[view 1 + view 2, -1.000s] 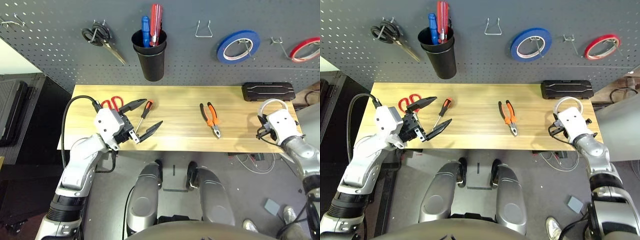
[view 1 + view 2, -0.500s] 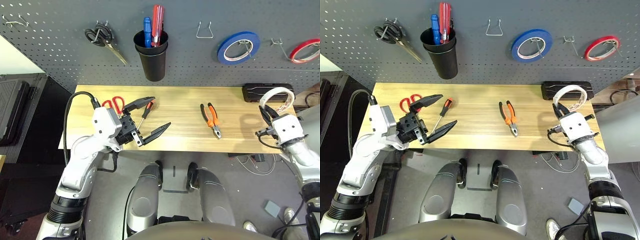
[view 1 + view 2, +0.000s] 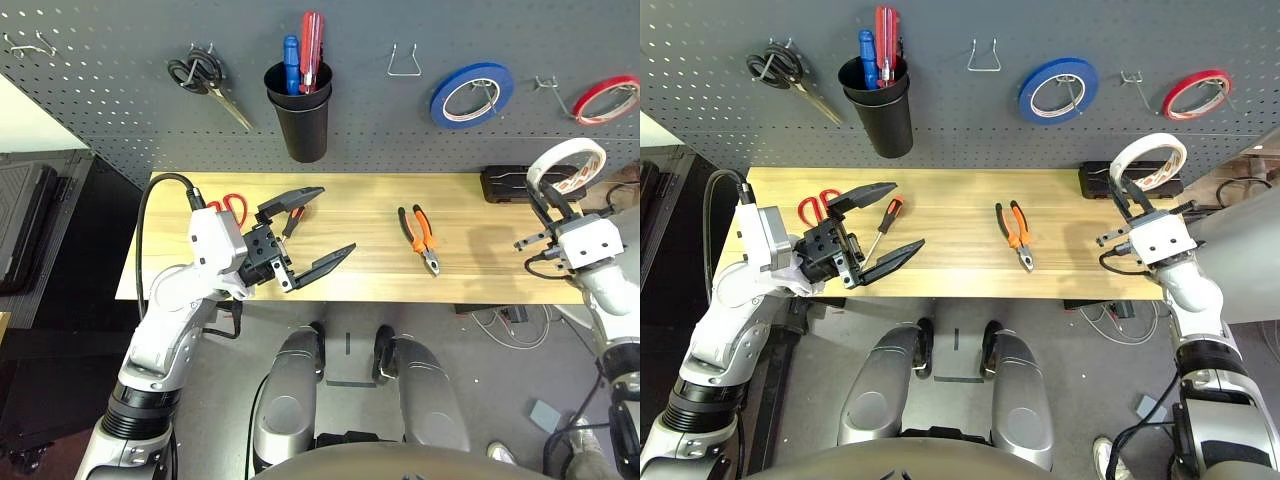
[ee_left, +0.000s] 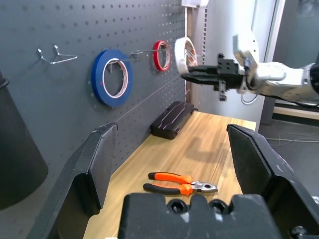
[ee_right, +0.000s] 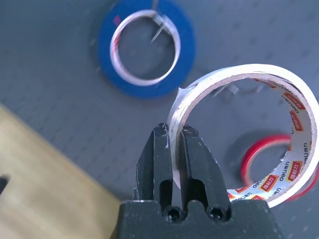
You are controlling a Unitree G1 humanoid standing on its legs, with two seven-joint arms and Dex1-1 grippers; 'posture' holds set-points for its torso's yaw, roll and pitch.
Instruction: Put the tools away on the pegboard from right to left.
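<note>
The right gripper (image 5: 175,149) is clamped on the rim of the thin white tape ring (image 3: 1148,160), held raised before the dark grey perforated pegboard (image 3: 100,90), below its red tape ring (image 3: 1196,92). The left gripper (image 3: 310,230) hovers with fingers spread wide, well left of that pegboard's blue tape ring (image 3: 472,94).

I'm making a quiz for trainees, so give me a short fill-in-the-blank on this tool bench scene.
1. The right claw pinches the thin white ___ ring.
2. The orange-and-black-handled pliers lie on the wooden ___.
3. The black cup hangs on the dark grey ___.
4. The left claw is ___.

Missing: tape; table; pegboard; open
</note>
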